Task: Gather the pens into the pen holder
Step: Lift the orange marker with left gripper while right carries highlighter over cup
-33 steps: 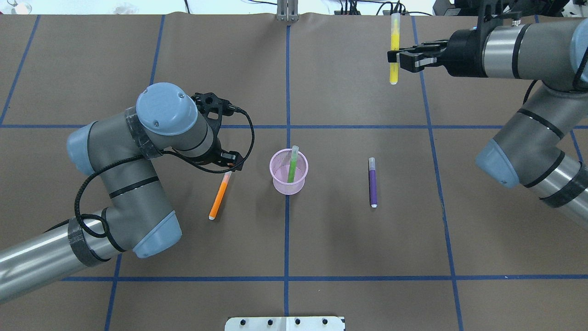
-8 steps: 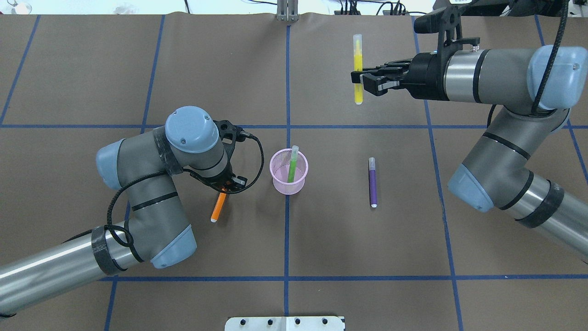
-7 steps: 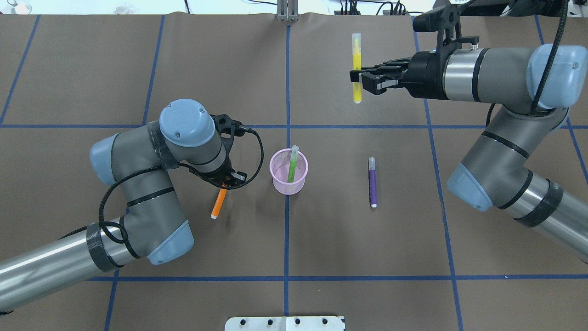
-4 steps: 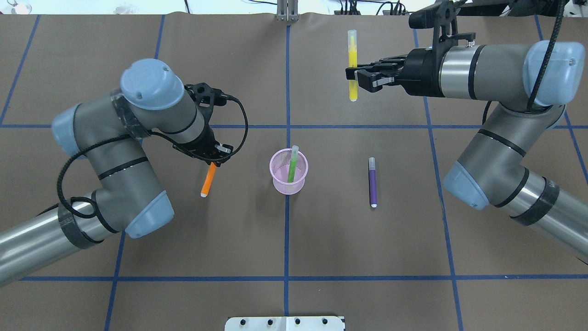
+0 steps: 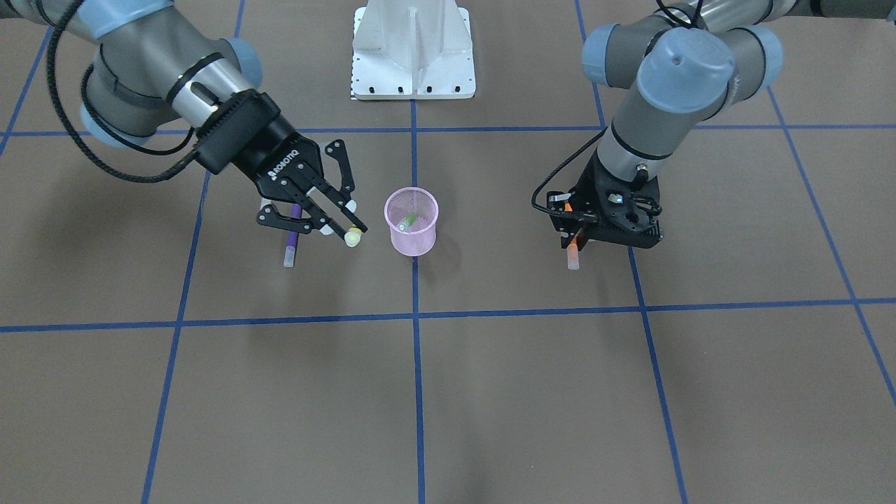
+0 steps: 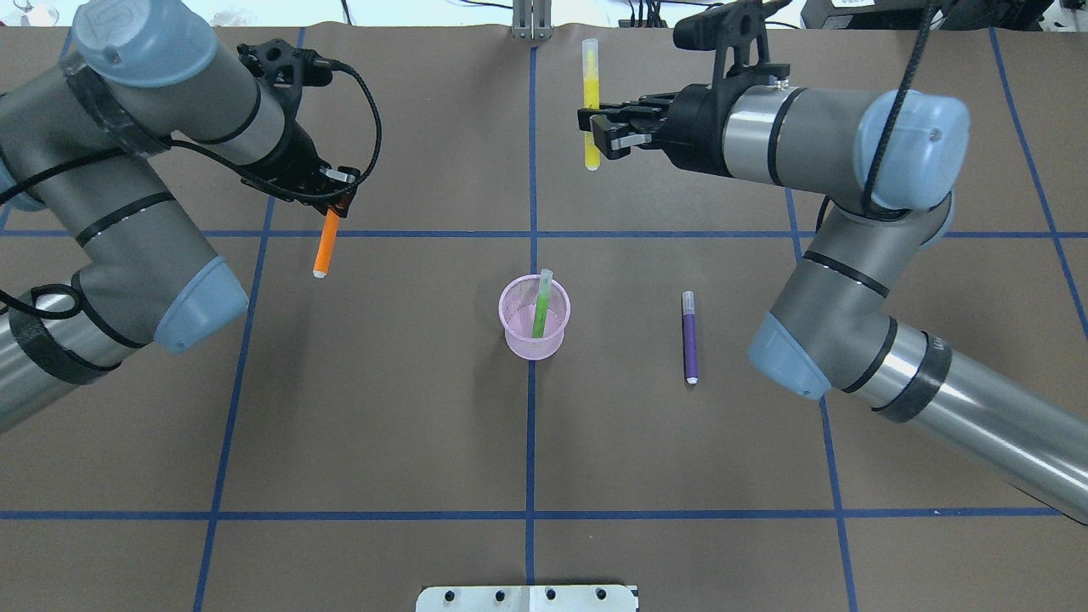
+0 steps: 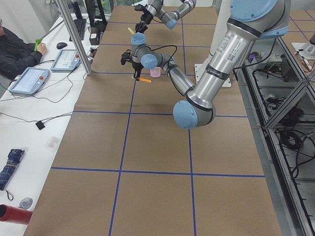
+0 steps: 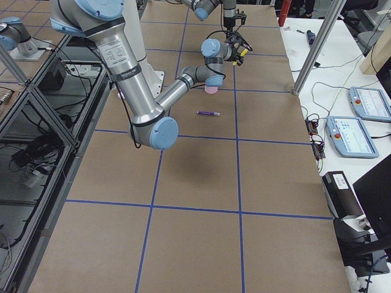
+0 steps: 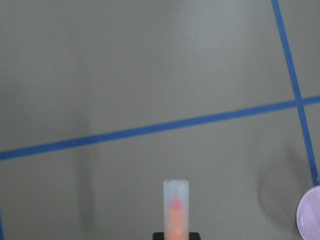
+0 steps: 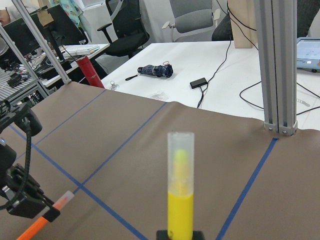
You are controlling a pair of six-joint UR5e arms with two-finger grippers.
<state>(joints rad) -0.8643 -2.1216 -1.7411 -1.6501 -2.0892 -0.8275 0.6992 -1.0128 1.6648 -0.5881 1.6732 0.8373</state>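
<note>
Now orange pen (image 6: 324, 250) raised, left gripper (image 6: 337, 198), yellow pen (image 6: 590, 85) centreward, right gripper (image 6: 593, 127)

I see the orange pen (image 7: 145, 80) between the fingers of my left gripper (image 7: 137, 77), pen holder (image 7: 155, 73) well away from them, yellow pen (image 7: 130, 30) in my right gripper (image 7: 134, 30).

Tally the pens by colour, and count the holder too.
orange pen: 1
yellow pen: 1
green pen: 1
purple pen: 1
pink pen holder: 1
Total: 5
</note>
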